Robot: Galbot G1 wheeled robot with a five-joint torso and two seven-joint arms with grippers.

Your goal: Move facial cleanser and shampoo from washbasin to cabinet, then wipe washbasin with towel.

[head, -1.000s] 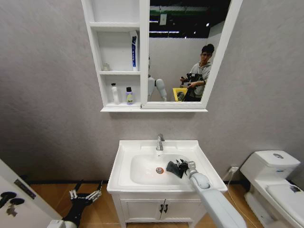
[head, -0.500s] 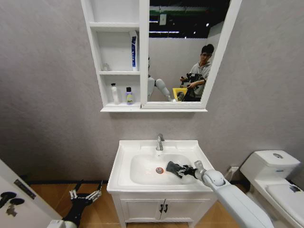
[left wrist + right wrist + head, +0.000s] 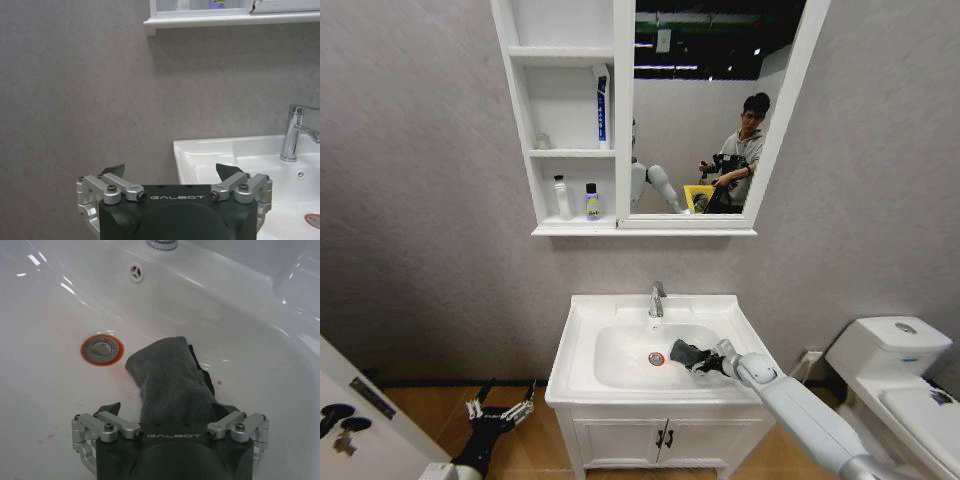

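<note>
The washbasin (image 3: 582,345) is glossy white, its drain (image 3: 102,350) ringed in orange-red, with faint reddish specks on the bowl. The towel (image 3: 170,382) is dark grey. The tap (image 3: 295,132) is shiny chrome. The cabinet (image 3: 575,120) is white, and a tube (image 3: 602,108) on its shelf is white with blue. The wall (image 3: 430,200) is mottled grey. The right tool (image 3: 169,412) is black with silver links.

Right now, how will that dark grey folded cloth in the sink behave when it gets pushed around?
The dark grey folded cloth droops, so probably floppy and bunches. The glossy white ceramic basin likely lets it slide. The right gripper holds it.
</note>
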